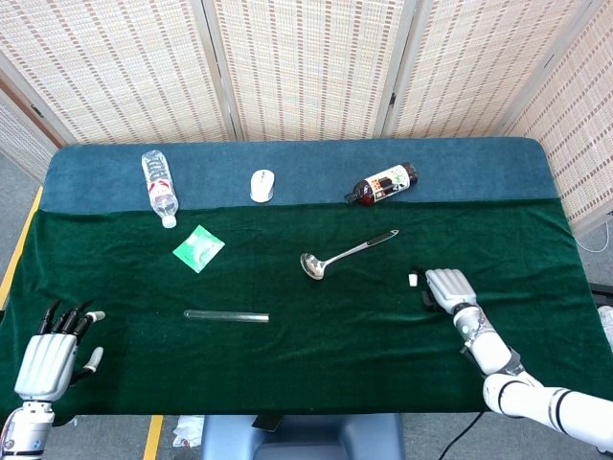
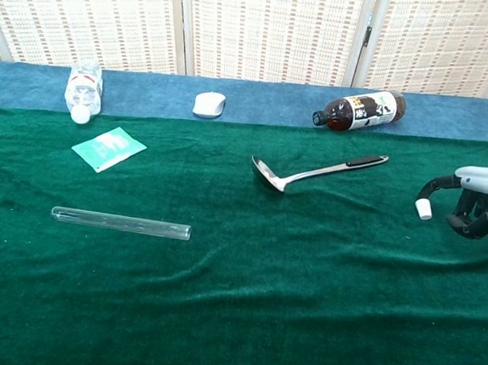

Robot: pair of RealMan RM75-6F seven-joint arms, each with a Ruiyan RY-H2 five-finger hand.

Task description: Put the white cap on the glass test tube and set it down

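Note:
The glass test tube (image 1: 226, 315) (image 2: 121, 222) lies flat on the green cloth, left of centre. The small white cap (image 1: 412, 279) (image 2: 425, 209) lies on the cloth at the right. My right hand (image 1: 447, 287) (image 2: 479, 201) hovers just to the right of the cap, palm down. Its index finger reaches to the cap's top while the other fingers curl under, apart from the cap. Nothing is gripped. At the near left table edge my left hand (image 1: 53, 353) stays with fingers spread, far from the tube; the chest view does not show it.
A steel ladle (image 1: 345, 255) (image 2: 313, 171) lies mid-table between tube and cap. A green packet (image 1: 198, 248) sits left of it. On the blue strip at the back lie a water bottle (image 1: 159, 185), a white mouse (image 1: 261, 184) and a dark bottle (image 1: 381, 184).

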